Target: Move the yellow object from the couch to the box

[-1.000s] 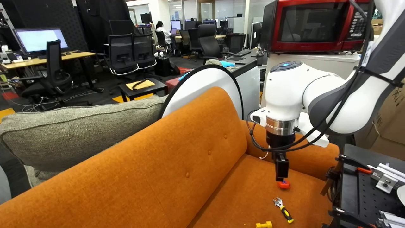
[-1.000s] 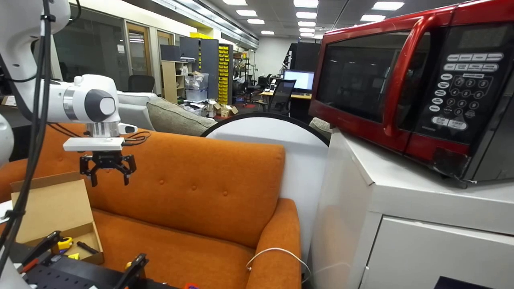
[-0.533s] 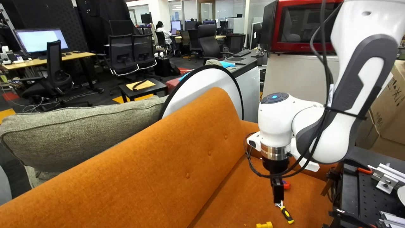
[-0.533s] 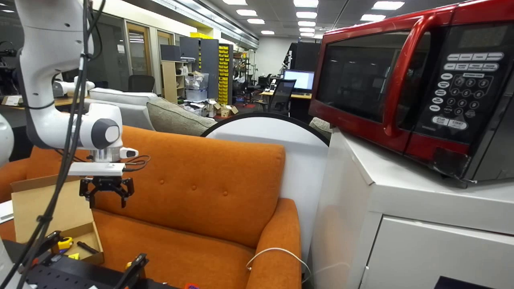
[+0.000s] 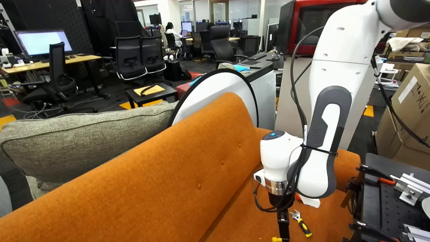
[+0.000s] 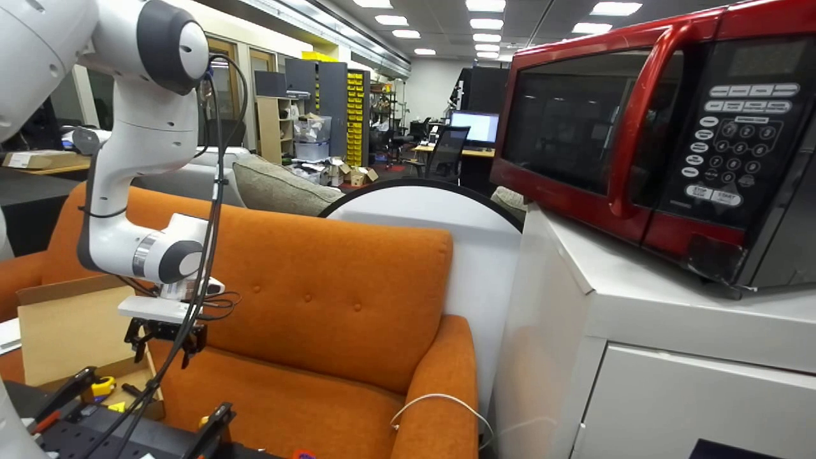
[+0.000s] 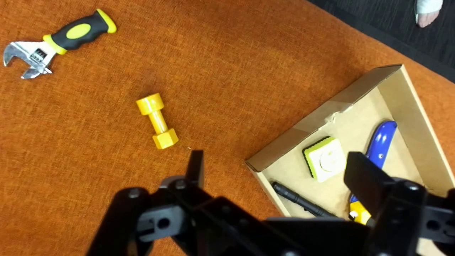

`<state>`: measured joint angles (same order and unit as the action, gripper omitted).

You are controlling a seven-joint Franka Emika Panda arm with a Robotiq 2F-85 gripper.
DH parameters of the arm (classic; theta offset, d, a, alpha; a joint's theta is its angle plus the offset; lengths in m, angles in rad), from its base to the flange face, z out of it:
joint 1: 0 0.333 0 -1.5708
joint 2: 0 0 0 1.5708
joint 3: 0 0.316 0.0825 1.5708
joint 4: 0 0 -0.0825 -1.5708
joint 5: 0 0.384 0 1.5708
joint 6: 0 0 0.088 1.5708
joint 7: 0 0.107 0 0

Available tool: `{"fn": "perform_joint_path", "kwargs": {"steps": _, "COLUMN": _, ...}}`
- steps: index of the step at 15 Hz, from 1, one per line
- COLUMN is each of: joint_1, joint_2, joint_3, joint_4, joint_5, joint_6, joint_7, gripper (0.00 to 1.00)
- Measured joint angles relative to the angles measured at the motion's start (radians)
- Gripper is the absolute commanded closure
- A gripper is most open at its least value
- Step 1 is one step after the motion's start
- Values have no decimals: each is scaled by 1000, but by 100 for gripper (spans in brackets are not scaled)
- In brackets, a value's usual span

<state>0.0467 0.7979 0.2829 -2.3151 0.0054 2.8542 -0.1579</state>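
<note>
A yellow bolt-shaped object (image 7: pixel 159 121) lies on the orange couch (image 7: pixel 227 81) in the wrist view. In an exterior view only part of this yellow object (image 5: pixel 276 239) shows beside the gripper (image 5: pixel 284 232). The open cardboard box (image 7: pixel 320 121) is on the couch to its right in the wrist view; the box's raised lid (image 6: pixel 83 331) shows in an exterior view. My gripper (image 7: pixel 275 158) is open and empty, pointing down above the couch, one finger over the fabric near the yellow object, the other over the box. It also hangs above the couch in an exterior view (image 6: pixel 162 358).
An adjustable wrench (image 7: pixel 60 42) lies on the couch. The box holds a yellow-green block (image 7: pixel 325 159), a black pen-like tool (image 7: pixel 300 200) and a blue-and-yellow tool (image 7: pixel 382 144). A black table with clamps (image 5: pixel 379 195) stands beside the couch. A red microwave (image 6: pixel 605 146) sits on a white cabinet.
The arm has lowered steadily in both exterior views. The gripper has come down from near the red item, past the wrench, to beside the yellow object. Its fingers stay open.
</note>
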Motion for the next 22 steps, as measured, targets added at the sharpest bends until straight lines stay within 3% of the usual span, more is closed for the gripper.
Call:
{"fn": "perform_joint_path", "kwargs": {"steps": 6, "joint_1": -8, "joint_2": 2, "joint_3": 13, "joint_4": 4, "joint_5": 1, "joint_6": -2, "joint_7": 0, "gripper": 0}}
{"fn": "perform_joint_path", "kwargs": {"steps": 9, "joint_1": -1, "joint_2": 89, "joint_3": -5, "joint_4": 56, "joint_5": 1, "joint_6": -21, "joint_7": 4, "gripper": 0}}
{"fn": "perform_joint_path", "kwargs": {"steps": 16, "joint_1": 154, "joint_2": 355, "joint_3": -175, "joint_4": 329, "joint_5": -40, "joint_6": -44, "joint_7": 77, "gripper": 0}}
{"fn": "perform_joint_path", "kwargs": {"steps": 22, "joint_1": 262, "joint_2": 497, "joint_3": -275, "joint_4": 543, "joint_5": -81, "joint_6": -181, "joint_7": 146, "gripper": 0}}
